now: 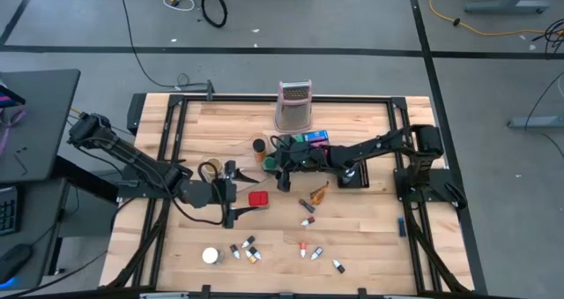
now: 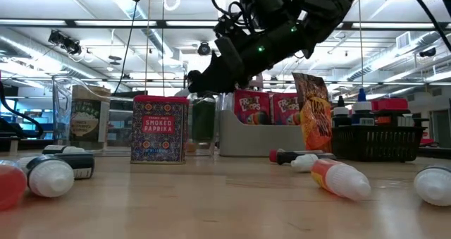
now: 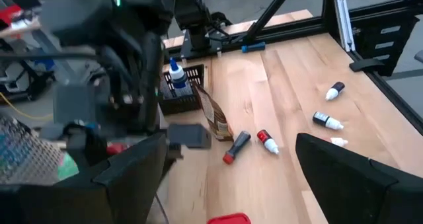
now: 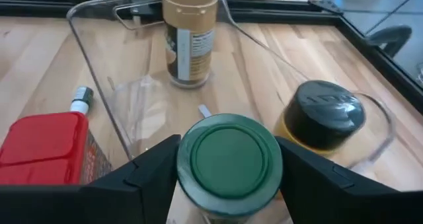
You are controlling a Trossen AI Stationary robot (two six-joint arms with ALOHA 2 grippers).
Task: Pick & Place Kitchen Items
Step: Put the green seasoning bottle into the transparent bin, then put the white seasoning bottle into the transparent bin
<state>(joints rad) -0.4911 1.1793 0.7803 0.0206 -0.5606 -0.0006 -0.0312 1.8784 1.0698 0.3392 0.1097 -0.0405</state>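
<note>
Surface: wooden table (image 1: 370, 237) | right gripper (image 4: 228, 159) clasps green-lidded jar (image 4: 229, 154) | left gripper (image 3: 231, 164) spread, holds nothing | room: ceiling strip lights (image 2: 70, 27)

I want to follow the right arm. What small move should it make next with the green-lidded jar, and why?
Probably lower it a little and then open. The right gripper has the green-lidded jar between its fingers, over the clear tray, beside the black-lidded jar. In the low view it hangs above the table, so releasing now might drop it.

A green-lidded jar (image 4: 228, 159) is sitting between dark fingers (image 4: 142, 168); beside it are showing a red paprika tin (image 4: 41, 148), a tan-capped jar (image 4: 190, 36) and a black-lidded yellow jar (image 4: 322, 115).
</note>
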